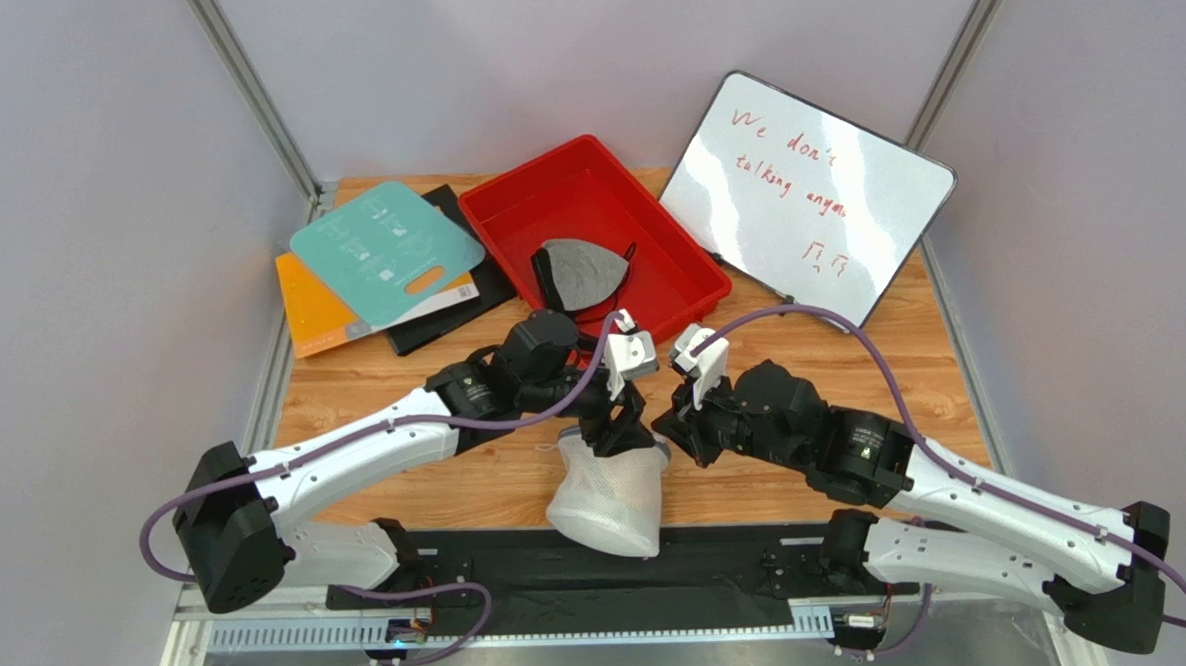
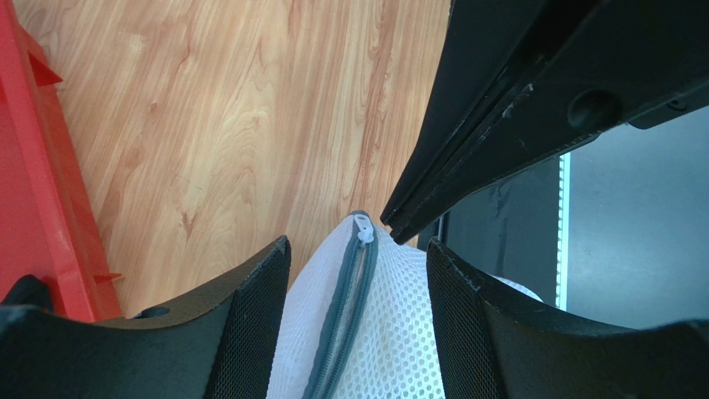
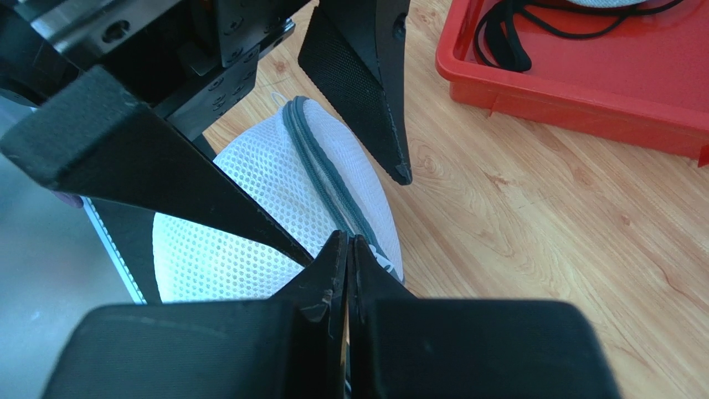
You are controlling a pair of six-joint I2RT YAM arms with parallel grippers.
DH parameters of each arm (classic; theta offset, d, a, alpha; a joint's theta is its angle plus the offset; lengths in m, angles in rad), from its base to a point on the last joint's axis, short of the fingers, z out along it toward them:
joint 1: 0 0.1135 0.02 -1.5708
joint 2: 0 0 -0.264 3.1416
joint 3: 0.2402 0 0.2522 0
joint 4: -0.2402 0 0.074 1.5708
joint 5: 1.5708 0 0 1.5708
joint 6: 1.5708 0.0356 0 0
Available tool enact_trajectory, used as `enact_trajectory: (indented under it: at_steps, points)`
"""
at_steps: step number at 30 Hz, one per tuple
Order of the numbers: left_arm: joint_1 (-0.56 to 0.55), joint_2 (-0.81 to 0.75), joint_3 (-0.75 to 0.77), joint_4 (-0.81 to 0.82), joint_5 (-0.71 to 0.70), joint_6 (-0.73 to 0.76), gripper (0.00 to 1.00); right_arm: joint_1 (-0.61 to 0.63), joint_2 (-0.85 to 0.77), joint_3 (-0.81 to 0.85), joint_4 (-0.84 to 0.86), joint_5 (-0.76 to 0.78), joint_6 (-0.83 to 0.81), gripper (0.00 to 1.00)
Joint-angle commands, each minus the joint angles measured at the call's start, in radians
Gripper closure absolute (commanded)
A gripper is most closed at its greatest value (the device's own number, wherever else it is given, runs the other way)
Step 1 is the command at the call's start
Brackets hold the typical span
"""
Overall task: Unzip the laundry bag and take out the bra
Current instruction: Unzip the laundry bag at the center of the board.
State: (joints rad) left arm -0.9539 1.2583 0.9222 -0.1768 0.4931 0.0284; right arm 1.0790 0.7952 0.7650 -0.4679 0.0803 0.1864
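Left gripper (image 2: 358,249) is open over the upright laundry bag (image 1: 609,498) at near centre, its zipper (image 3: 320,166) running rightward to the right gripper (image 3: 348,243), pinched shut at the pull end.

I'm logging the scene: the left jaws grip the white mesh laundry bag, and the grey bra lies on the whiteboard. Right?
No. The grey bra lies in the red tray, not on the whiteboard; the top view shows it. The left jaws do not yet grip the laundry bag.
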Motion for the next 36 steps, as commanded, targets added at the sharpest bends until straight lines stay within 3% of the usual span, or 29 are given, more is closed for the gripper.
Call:
enact_trajectory:
  at_steps: [1, 15, 16, 17, 18, 19, 22, 25, 29, 32, 36]
  points:
    - [0.000, 0.012, -0.015, 0.080, 0.051, -0.013, 0.33, 0.006, -0.025, 0.010, 0.017, 0.012, 0.013, 1.00]
    - [0.000, 0.049, -0.085, 0.091, 0.064, -0.022, 0.35, 0.007, -0.067, -0.046, 0.031, 0.044, 0.036, 1.00]
    - [0.000, 0.049, -0.091, 0.095, 0.062, -0.022, 0.39, 0.006, -0.064, -0.047, 0.032, 0.047, 0.035, 1.00]
    - [0.000, 0.049, -0.092, 0.096, 0.059, -0.022, 0.57, 0.006, -0.062, -0.049, 0.031, 0.052, 0.038, 1.00]
    - [0.000, 0.044, -0.097, 0.099, 0.059, -0.022, 0.65, 0.006, -0.062, -0.050, 0.032, 0.053, 0.038, 1.00]
    - [0.000, 0.041, -0.105, 0.106, 0.055, -0.024, 0.81, 0.006, -0.062, -0.056, 0.032, 0.053, 0.039, 1.00]
    - [0.000, 0.012, -0.120, 0.115, 0.045, -0.022, 1.00, 0.004, -0.065, -0.062, 0.032, 0.041, 0.039, 0.99]
    - [0.003, -0.031, -0.140, 0.126, 0.058, -0.022, 1.00, 0.004, -0.067, -0.064, 0.037, 0.006, 0.030, 0.88]
    - [0.024, -0.092, -0.164, 0.145, 0.104, -0.022, 1.00, 0.006, -0.064, -0.070, 0.060, -0.115, 0.007, 0.62]
    - [0.059, -0.132, -0.180, 0.166, 0.185, -0.048, 1.00, 0.006, -0.050, -0.076, 0.071, -0.154, -0.005, 0.53]
    - [0.073, -0.165, -0.177, 0.165, 0.234, -0.058, 1.00, 0.006, -0.037, -0.082, 0.103, -0.203, -0.010, 0.49]
